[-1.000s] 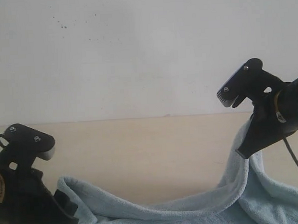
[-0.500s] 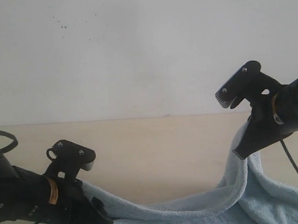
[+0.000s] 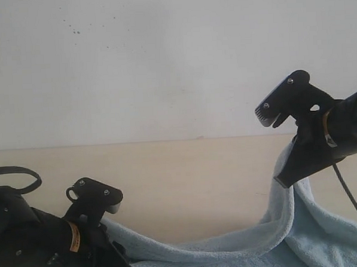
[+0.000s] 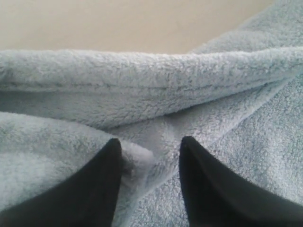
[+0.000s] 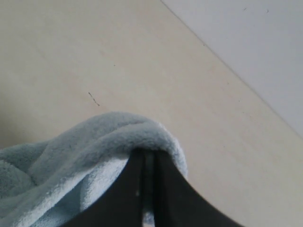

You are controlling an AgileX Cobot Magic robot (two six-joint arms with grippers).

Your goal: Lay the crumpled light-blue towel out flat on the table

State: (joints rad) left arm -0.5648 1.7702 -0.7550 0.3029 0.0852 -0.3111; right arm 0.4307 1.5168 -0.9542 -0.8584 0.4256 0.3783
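The light-blue towel lies crumpled along the near edge of the table, with one end lifted. My right gripper holds that raised end above the table at the right. In the right wrist view it is shut on the towel, which folds over the fingertips. My left gripper is low at the left, on the towel's left part. In the left wrist view it stands open with the towel under and between its fingers, a small ridge of cloth against one finger.
A white wall rises behind the table's far edge. Bare beige table stretches between and beyond the two arms. A black cable hangs from the right arm over the towel.
My left arm has swung rightward and down onto the towel's left part. My right gripper has drifted slightly left, still holding the raised end.
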